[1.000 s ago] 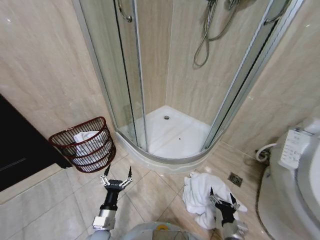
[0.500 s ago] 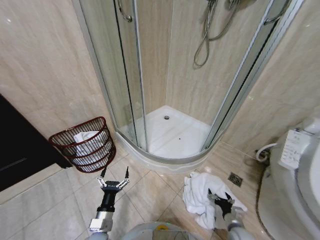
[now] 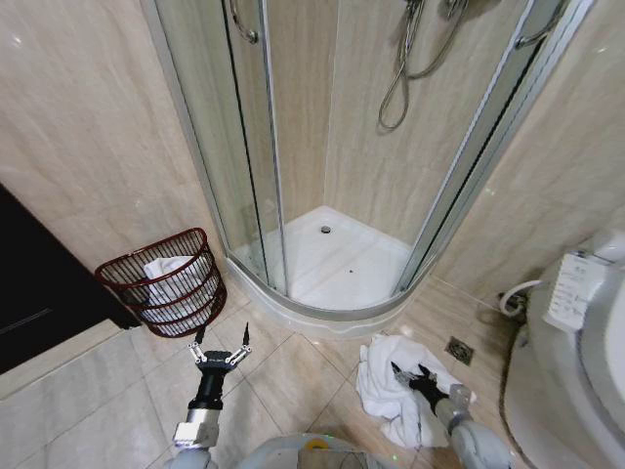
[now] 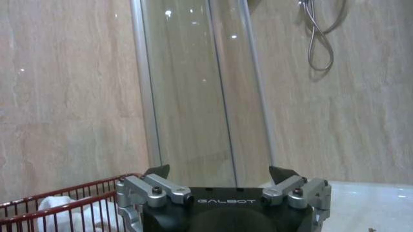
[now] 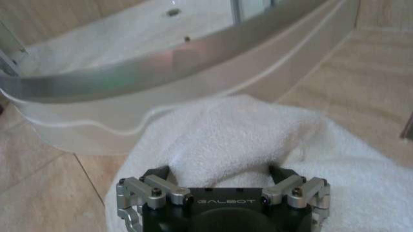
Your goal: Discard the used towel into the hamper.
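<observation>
The used towel [image 3: 386,383] is a crumpled white heap on the tiled floor just in front of the shower tray. My right gripper [image 3: 412,372] is down in it, open, with a raised fold of the towel [image 5: 226,140] standing between its fingers [image 5: 156,172]. The hamper [image 3: 161,283], a dark red wire basket, stands on the floor by the left wall with white cloth inside. My left gripper [image 3: 223,332] hangs open above the tiles a short way in front of the hamper [image 4: 58,208], and nothing is between the fingertips of this left gripper [image 4: 219,170].
The curved shower tray [image 3: 337,264] with glass doors rises behind the towel. A toilet [image 3: 576,332] stands at the right and a floor drain [image 3: 459,350] lies beside the towel. A black door stands to the left of the hamper.
My right gripper has dropped and pushed forward into the towel heap. The left gripper has shifted slightly sideways. Towel and hamper lie where they were.
</observation>
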